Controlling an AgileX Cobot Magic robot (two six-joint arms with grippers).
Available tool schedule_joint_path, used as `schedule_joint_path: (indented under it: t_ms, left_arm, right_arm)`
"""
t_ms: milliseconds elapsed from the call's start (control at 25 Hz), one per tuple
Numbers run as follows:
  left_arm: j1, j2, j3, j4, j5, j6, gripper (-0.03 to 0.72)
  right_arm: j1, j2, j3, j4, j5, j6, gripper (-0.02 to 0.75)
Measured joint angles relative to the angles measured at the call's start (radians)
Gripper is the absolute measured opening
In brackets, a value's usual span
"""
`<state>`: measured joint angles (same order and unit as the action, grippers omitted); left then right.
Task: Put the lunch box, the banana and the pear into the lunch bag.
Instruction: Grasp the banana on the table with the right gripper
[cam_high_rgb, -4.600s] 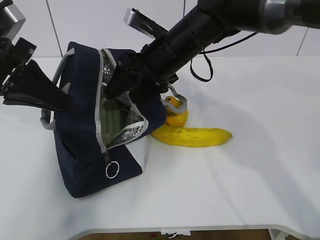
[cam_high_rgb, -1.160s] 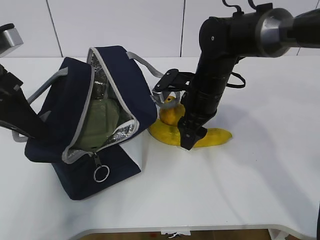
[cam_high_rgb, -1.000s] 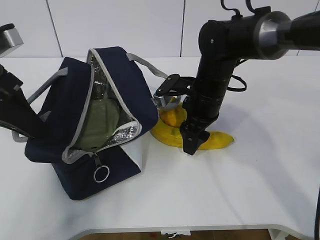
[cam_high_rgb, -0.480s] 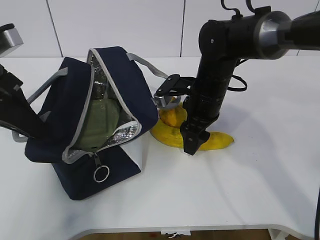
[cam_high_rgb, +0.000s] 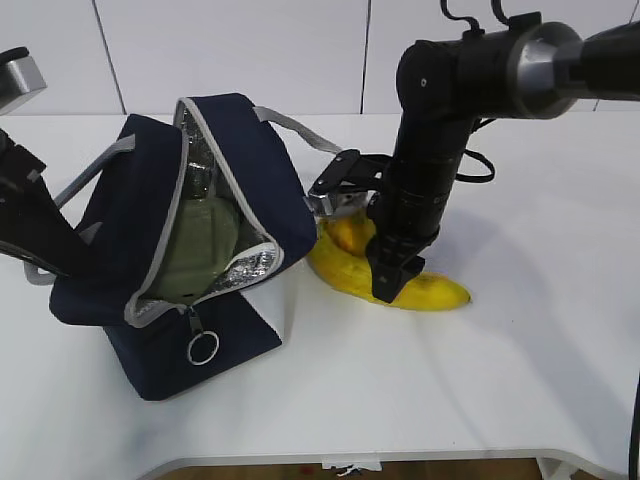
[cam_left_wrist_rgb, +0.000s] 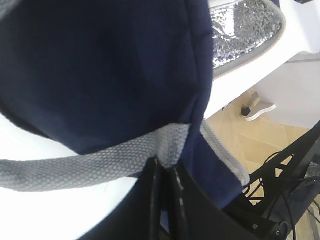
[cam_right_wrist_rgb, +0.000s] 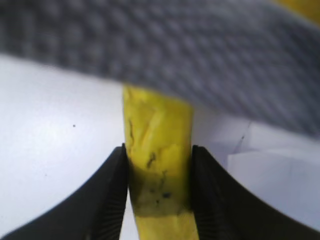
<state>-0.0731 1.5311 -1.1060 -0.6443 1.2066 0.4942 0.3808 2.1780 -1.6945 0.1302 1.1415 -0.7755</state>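
Note:
The navy lunch bag (cam_high_rgb: 240, 180) stands tilted open on the left, with its foil lining showing. The sage-green lunch box (cam_high_rgb: 195, 245) lies inside it. My left gripper (cam_high_rgb: 80, 265) is shut on the bag's grey handle (cam_left_wrist_rgb: 75, 165), which is pinched between the jaws (cam_left_wrist_rgb: 165, 172). The banana (cam_high_rgb: 435, 292) lies on the table just right of the bag. My right gripper (cam_high_rgb: 385, 288) is closing on its middle, and the right wrist view shows the jaws (cam_right_wrist_rgb: 159, 185) pressed on both sides of the banana (cam_right_wrist_rgb: 157, 145). The pear (cam_high_rgb: 347, 232) sits behind the banana, partly hidden by the arm.
The bag's other grey handle (cam_high_rgb: 300, 130) loops toward the pear and blurs across the right wrist view (cam_right_wrist_rgb: 175, 55). The zipper's metal ring pull (cam_high_rgb: 203, 347) hangs at the bag's front. The white table's front edge (cam_high_rgb: 400, 458) is close.
The lunch box has gone into the bag and the right arm has come out to the banana. In the last half second the banana has swung, with its right end moving toward the table's front.

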Motion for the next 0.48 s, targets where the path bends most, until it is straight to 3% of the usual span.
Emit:
schedule_joint_path:
  t_ms: [120,480]
  left_arm:
    - [0.000,0.000,0.000,0.000,0.000,0.000,-0.006]
    - [0.000,0.000,0.000,0.002,0.000,0.000,-0.006]
  right_arm:
    - [0.000,0.000,0.000,0.000,0.036,0.000,0.274]
    - [0.000,0.001,-0.090,0.041,0.074,0.003,0.268]
